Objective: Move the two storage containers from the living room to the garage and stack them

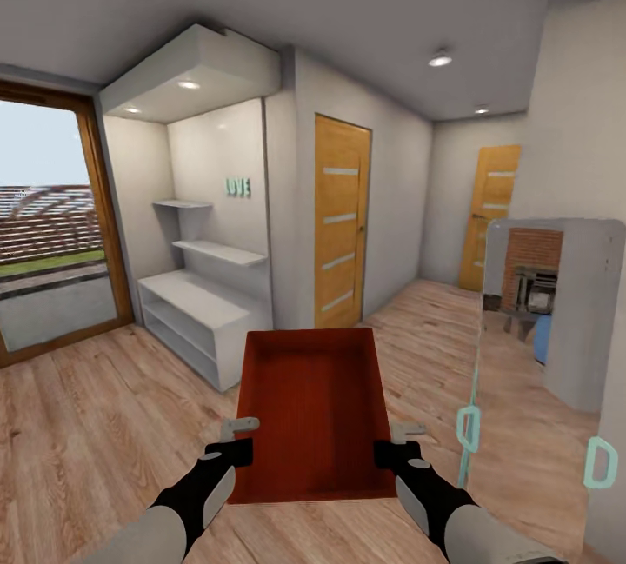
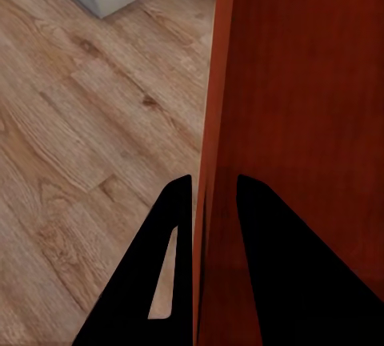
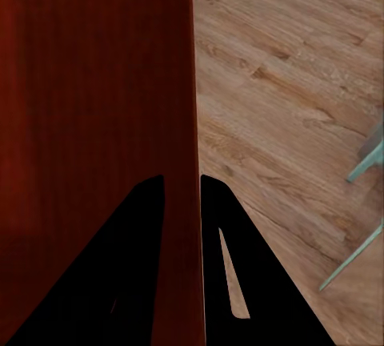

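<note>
Mid-carry: both grippers, left [image 1: 241, 440] and right [image 1: 393, 442], clamp the bin's [image 1: 313, 412] side walls at lower centre. Keep it level and the squeeze even, steering clear of the shelf [image 1: 204, 321] at centre left.

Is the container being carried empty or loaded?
Empty: the storage container shows only its bare ribbed bottom in the head view, held level between both grippers.

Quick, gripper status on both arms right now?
Left gripper: shut on the left wall of the storage container.
Right gripper: shut on the right wall of the same container.
</note>
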